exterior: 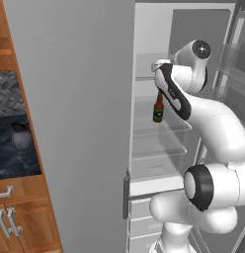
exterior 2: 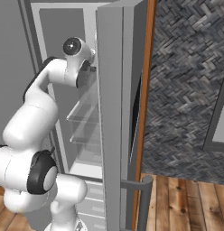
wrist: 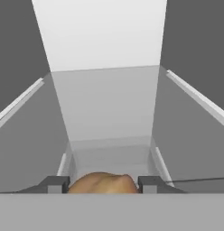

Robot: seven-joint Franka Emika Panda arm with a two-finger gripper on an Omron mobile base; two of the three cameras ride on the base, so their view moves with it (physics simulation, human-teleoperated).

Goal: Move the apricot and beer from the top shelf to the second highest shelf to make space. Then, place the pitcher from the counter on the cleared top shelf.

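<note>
In the hand view the tan-orange apricot (wrist: 102,182) sits between my two dark fingertips (wrist: 55,184), and the gripper (wrist: 104,185) is shut on it. Ahead of it a glass shelf with pale side trim runs to the fridge's back wall. In the left base view the hand (exterior: 158,65) reaches into the fridge at about the level of the top shelf (exterior: 144,77). The brown beer (exterior: 158,107) stands upright just below the hand, on the second highest shelf (exterior: 169,129). The smoky-grey pitcher (exterior: 20,136) stands on the dark counter (exterior: 16,160) at far left.
The fridge's grey left door (exterior: 80,123) separates the counter from the shelves. The open fridge door (exterior 2: 114,113) stands edge-on close to the arm. More glass shelves (exterior: 159,154) and a drawer lie below.
</note>
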